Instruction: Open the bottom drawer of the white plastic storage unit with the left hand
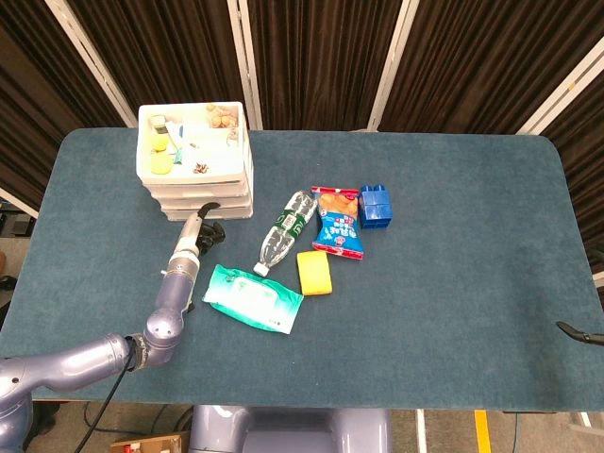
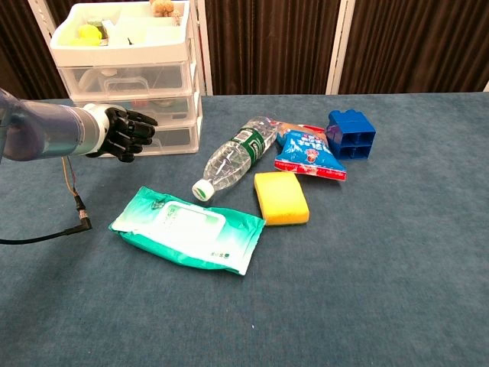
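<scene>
The white plastic storage unit stands at the table's back left, with an open top tray and three drawers. Its bottom drawer looks closed. My left hand is right in front of that drawer's middle, with its dark fingers curled toward the front. Whether they hook the handle is hidden by the hand itself. Only a dark tip of my right hand shows at the right edge of the head view.
A green wipes pack lies just in front of my left hand. Right of it lie a clear bottle, a yellow sponge, a snack bag and a blue block. A cable hangs from my left arm.
</scene>
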Robot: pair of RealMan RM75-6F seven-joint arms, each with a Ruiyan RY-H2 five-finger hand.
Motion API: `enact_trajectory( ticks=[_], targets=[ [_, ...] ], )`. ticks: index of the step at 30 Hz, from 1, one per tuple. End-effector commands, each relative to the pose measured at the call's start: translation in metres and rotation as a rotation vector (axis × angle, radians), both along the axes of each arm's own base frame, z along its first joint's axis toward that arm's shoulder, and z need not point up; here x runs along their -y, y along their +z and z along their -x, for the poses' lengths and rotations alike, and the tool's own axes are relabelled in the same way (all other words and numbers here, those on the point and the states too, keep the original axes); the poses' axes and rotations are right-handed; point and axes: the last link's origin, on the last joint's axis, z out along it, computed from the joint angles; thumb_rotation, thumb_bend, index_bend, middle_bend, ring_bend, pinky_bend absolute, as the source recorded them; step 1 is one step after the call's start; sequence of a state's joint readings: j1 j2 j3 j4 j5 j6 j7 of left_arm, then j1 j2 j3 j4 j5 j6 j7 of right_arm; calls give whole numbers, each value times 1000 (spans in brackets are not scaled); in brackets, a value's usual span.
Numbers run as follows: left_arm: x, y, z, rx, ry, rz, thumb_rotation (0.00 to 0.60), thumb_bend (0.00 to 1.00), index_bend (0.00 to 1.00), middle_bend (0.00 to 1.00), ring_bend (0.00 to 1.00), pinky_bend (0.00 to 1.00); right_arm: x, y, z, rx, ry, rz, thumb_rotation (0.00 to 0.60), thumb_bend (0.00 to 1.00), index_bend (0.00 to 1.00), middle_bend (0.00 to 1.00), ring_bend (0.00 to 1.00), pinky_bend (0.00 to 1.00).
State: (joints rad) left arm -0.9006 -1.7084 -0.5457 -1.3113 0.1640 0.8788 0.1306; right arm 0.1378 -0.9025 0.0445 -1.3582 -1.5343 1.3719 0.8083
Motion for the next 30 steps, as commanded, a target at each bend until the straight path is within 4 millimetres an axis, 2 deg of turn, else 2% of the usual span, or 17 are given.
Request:
enact_trajectory(
  ticks=[1, 16, 24, 28, 30],
  targets=[
    [2, 0, 0, -1, -7, 7, 600, 776, 247, 940, 871, 889, 0, 0, 0, -1, 0, 0, 600, 119, 0, 0, 0, 0],
    [25, 2, 0, 9, -57, 52, 600, 776, 255, 940, 871, 890, -1, 0, 0, -4, 3, 3, 600, 119, 0, 0, 0, 0],
    [45, 12, 11, 6, -98, 51, 600, 778, 216, 938, 871, 888, -1, 0, -1, -2, 6, 2, 600, 119, 0, 0, 0, 0],
    [71, 24, 26, -185, -261, 68, 600, 766, 185, 937, 868, 887, -2, -1, -1, -1, 4, -1, 600, 119, 0, 0, 0, 0],
    [76, 27, 30, -241, -302, 73, 600, 762, 182, 933, 862, 887, -2, -1, -2, 0, 3, -1, 600, 119, 0, 0, 0, 0]
  ],
)
